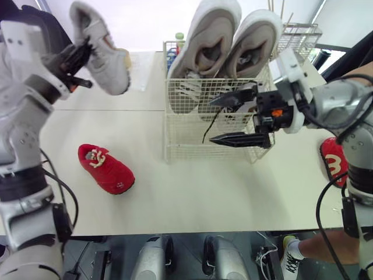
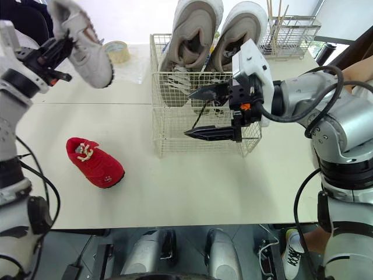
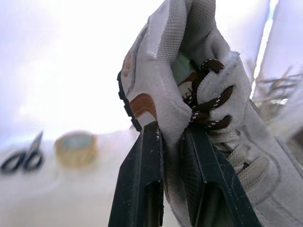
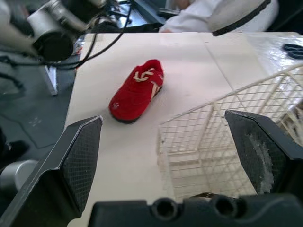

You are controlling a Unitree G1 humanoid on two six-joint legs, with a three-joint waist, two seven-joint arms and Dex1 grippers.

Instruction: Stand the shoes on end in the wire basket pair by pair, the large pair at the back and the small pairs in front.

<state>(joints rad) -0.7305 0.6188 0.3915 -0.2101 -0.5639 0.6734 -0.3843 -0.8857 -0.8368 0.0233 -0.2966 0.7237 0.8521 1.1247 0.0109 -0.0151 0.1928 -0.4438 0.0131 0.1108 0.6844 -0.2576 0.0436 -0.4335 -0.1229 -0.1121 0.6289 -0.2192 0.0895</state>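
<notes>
Pale shoe (image 1: 105,52) pinched in left jaws, upper left, right jaws wide by wire basket (image 1: 186,146), red shoe (image 1: 108,170) lower left, maybe its twin (image 1: 333,158) far right

Place: I judge it a test lab | plain white worktable (image 1: 192,198), centre | tape roll (image 2: 118,51), upper left | person (image 1: 322,244) seated, lower right of frame
</notes>
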